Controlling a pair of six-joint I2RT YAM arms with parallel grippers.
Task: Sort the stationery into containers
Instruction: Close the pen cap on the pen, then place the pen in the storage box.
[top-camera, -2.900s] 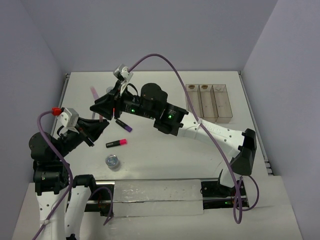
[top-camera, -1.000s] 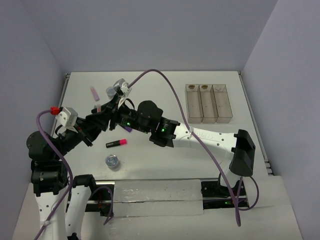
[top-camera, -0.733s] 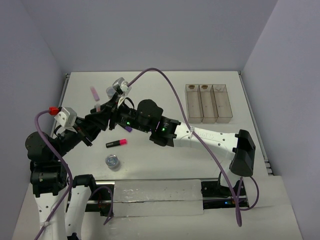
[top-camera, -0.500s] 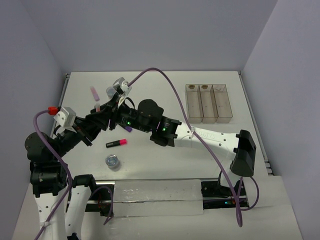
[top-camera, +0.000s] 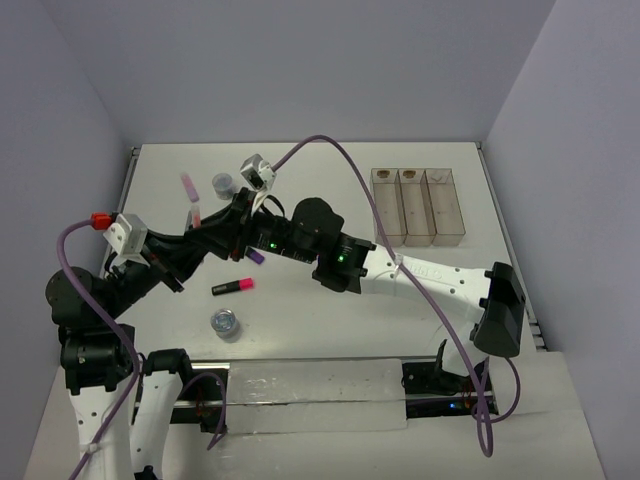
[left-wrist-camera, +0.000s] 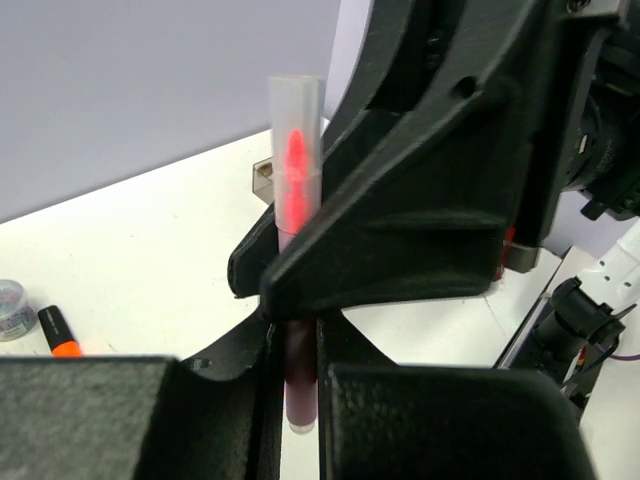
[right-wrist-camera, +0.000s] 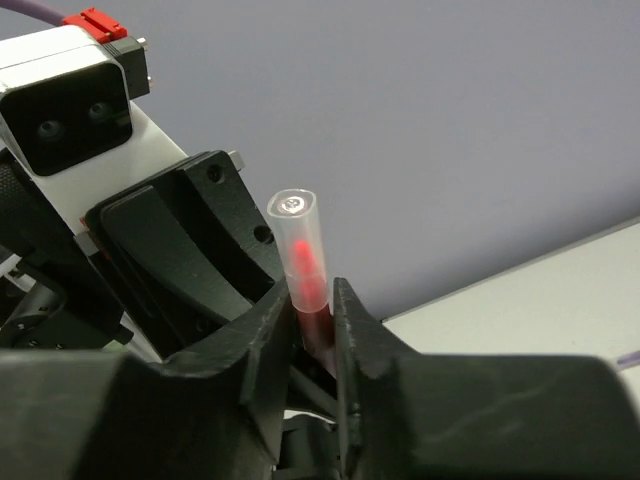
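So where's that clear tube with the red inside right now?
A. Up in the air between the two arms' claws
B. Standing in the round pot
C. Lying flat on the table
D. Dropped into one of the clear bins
A: both wrist views show the clear tube upright and off the table, sitting between the fingers of the left claw and the right claw at once.

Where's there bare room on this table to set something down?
Bare: the near strip right of the round pot; the far middle left of the bins. Crowded: left, where left gripper and right gripper clamp the pink stick near the pink highlighter.
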